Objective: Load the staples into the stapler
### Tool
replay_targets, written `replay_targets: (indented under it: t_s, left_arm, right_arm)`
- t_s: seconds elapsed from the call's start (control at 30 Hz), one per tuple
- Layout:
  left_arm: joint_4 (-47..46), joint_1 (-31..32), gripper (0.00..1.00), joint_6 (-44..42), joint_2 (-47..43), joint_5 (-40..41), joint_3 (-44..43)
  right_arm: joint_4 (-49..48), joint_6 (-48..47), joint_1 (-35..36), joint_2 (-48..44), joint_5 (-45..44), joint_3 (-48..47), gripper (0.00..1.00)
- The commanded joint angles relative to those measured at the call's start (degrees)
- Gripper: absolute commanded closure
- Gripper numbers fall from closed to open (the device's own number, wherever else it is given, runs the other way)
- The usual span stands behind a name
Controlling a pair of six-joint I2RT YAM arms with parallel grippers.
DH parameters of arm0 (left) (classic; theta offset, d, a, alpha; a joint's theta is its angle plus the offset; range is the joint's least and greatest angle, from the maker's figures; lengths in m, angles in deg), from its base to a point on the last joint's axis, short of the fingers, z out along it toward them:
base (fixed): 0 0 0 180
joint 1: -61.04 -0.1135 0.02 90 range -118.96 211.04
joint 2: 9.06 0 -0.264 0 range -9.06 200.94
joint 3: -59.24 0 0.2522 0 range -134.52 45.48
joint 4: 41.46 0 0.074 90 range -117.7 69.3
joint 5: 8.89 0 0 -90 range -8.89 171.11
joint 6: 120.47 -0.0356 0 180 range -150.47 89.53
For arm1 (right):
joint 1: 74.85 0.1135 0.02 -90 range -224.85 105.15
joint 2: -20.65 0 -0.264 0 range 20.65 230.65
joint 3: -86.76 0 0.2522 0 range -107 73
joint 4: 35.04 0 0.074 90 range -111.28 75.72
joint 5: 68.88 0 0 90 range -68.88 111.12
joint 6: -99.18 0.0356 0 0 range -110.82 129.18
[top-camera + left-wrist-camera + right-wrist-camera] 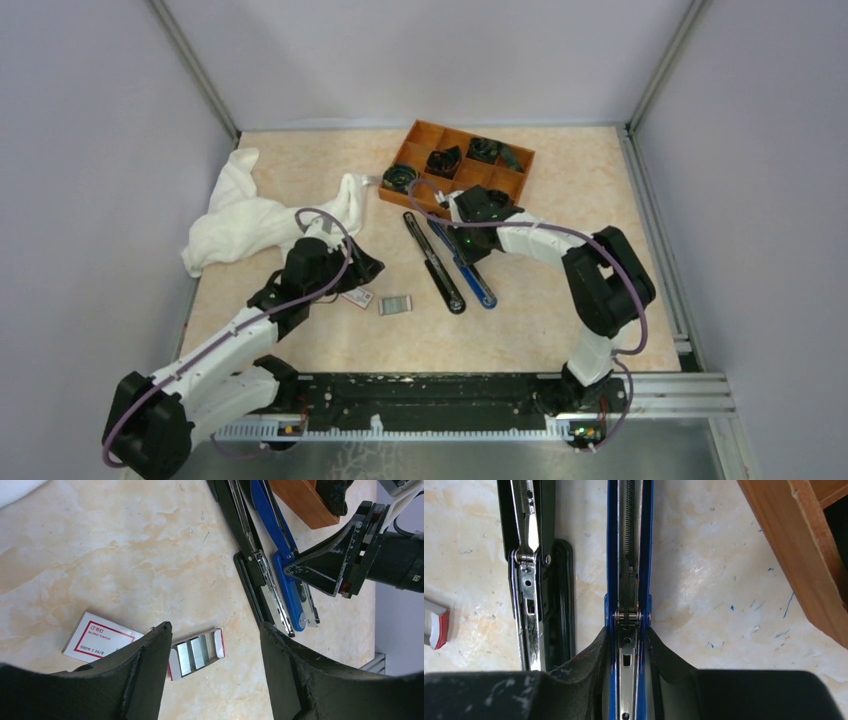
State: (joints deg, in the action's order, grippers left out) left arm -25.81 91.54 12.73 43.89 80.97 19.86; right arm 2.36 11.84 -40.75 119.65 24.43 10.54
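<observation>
On the beige marbled table the slim all-black stapler lies hinged open. Just beside it is the blue-and-black stapler, which the right gripper pinches by its sides. The left gripper hangs spread wide, holding nothing, over the silver-grey staples in their red-edged tray. We judge that picking the staples is next, which calls for a narrow, level pinch. Neither finger hides the tray's far end.

Robot lab cell: blank lavender walls, aluminium frame posts, marble-print tabletop, black mounting rail.
</observation>
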Motion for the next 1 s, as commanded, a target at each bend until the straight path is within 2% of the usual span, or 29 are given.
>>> replay_targets:
  t_s: [0.0, 0.23, 0.37, 0.53, 0.67, 0.97]
  left_arm:
    - [3.4, -0.8, 0.28, -2.2, -0.7, -1.2, -2.8]
    - [8.3, -1.4, 0.21, -5.1, -2.9, 0.7, -6.4]
    - [11.2, -1.6, 0.18, -7.6, -4.1, 2.9, -8.7]
    - [15.6, -1.8, 0.15, -10.5, -5.8, 6.2, -12.0]
    - [19.1, -1.8, 0.11, -13.3, -8.0, 13.0, -14.2]
    - [25.9, -2.0, 0.07, -16.7, -12.3, 22.2, -17.7]
  right_arm:
    - [-2.7, -1.5, 0.9, 0.5, -1.8, -4.9, 0.88]
    - [-1.7, -1.4, 3.6, -2.5, -4.1, -6.1, 0.65]
    - [-1.9, -0.4, 4.7, -3.9, -4.0, -5.4, 0.58]
    - [-2.5, 1.1, 6.9, -5.9, -3.8, -5.3, 0.55]
    - [-5.5, 3.9, 11.6, -4.9, -0.8, -6.0, 0.54]
    - [-12.2, 8.6, 19.8, 6.0, 0.0, -11.1, 0.53]
